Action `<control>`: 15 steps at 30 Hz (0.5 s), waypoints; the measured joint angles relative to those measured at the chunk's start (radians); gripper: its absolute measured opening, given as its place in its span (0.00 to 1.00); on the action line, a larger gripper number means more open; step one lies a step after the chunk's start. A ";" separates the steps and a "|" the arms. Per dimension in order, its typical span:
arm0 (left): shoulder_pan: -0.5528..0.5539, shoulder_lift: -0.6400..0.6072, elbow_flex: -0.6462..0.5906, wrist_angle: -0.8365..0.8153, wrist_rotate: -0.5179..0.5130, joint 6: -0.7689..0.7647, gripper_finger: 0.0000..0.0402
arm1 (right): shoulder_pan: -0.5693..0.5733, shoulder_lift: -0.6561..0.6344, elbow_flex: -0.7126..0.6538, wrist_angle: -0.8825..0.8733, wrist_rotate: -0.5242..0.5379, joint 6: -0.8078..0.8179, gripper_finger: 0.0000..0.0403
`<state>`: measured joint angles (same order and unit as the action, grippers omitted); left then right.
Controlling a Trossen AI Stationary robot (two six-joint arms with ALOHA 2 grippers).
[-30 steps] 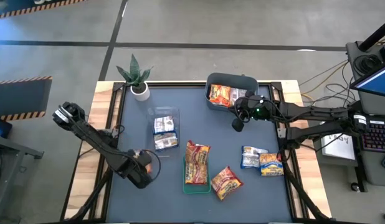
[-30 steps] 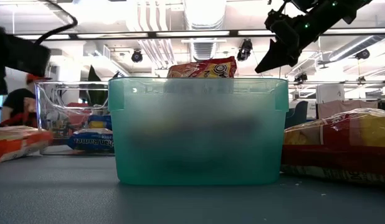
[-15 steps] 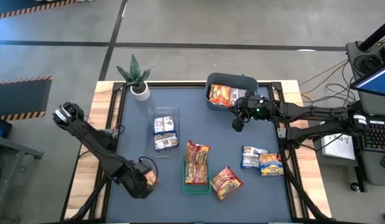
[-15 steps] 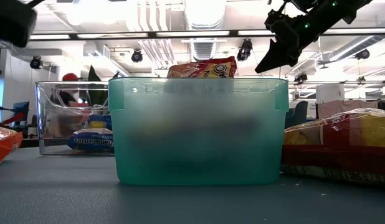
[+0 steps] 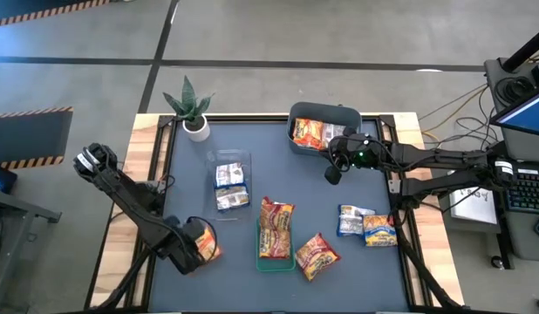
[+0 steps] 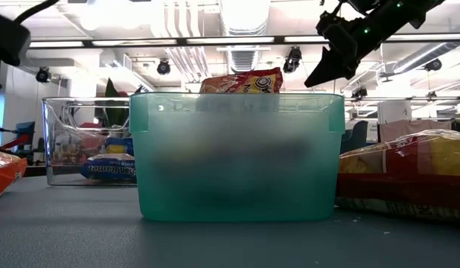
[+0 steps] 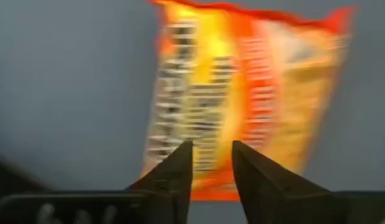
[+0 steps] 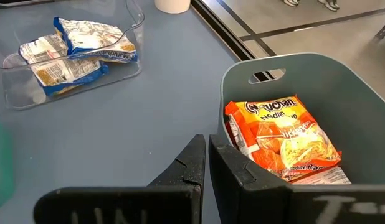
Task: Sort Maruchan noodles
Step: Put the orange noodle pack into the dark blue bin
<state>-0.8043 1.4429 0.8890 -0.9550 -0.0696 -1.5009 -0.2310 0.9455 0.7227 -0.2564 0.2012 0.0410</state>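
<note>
An orange-and-yellow Maruchan noodles packet [image 7: 242, 93] lies flat on the table mat near its near left corner [image 5: 208, 250], also showing at the edge of the low view [image 6: 3, 173]. My left gripper [image 7: 211, 146] hangs over it [image 5: 193, 248], pointing down, fingers open and apart from the packet. My right gripper [image 8: 207, 149] hovers shut above the table [image 5: 332, 174] beside the grey-blue bin [image 5: 339, 113], which holds an orange packet [image 8: 283, 137]. Other packets sit in a green bin [image 5: 265, 262] and a clear bin [image 5: 219, 159].
One orange-red packet [image 5: 316, 255] leans at the green bin's right side. Two packets [image 5: 357, 220] [image 5: 380, 229] lie loose toward the right edge. A potted plant [image 5: 191, 109] stands at the far left corner. Bare mat lies between the bins.
My left gripper has risen and drifted toward the table's near left corner. The orange-and-yellow packet has shifted a little toward the left edge with it and now lies on the mat below the fingers.
</note>
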 joint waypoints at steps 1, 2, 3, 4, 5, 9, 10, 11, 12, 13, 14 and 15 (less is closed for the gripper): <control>0.000 0.000 0.000 -0.041 -0.006 0.015 0.27 | 0.000 0.000 0.000 0.000 0.000 0.000 0.03; 0.000 0.000 -0.001 -0.078 -0.017 0.023 0.31 | 0.000 0.000 0.000 0.000 0.000 0.000 0.03; -0.001 0.000 -0.002 -0.106 -0.026 0.037 0.34 | 0.000 0.000 0.000 0.000 0.000 0.000 0.03; -0.001 -0.001 -0.005 -0.121 -0.034 0.056 0.37 | 0.000 0.000 0.000 0.000 0.000 0.001 0.03; -0.001 -0.004 -0.010 -0.125 -0.037 0.082 0.39 | 0.000 0.000 0.000 0.000 0.000 0.001 0.03; -0.001 -0.019 -0.031 -0.089 -0.049 0.138 0.43 | 0.000 0.000 0.000 0.000 -0.002 0.009 0.03; -0.001 -0.022 -0.039 -0.078 -0.052 0.138 0.43 | 0.000 0.000 0.000 0.000 -0.003 0.010 0.03; -0.001 -0.027 -0.048 -0.058 -0.053 0.138 0.42 | 0.000 0.000 0.000 0.000 -0.003 0.010 0.03; -0.001 -0.032 -0.055 -0.034 -0.053 0.136 0.41 | 0.000 0.000 0.000 0.000 -0.003 0.010 0.03; -0.001 -0.037 -0.064 -0.012 -0.054 0.134 0.41 | 0.000 0.000 0.000 0.000 -0.003 0.010 0.03; -0.001 -0.044 -0.075 0.007 -0.056 0.133 0.40 | 0.000 0.000 0.000 0.000 -0.003 0.010 0.03; -0.001 -0.049 -0.087 0.025 -0.061 0.131 0.38 | 0.000 0.000 0.000 0.000 -0.003 0.010 0.03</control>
<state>-0.8051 1.3942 0.8016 -0.9297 -0.1302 -1.3695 -0.2310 0.9459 0.7227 -0.2569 0.1986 0.0509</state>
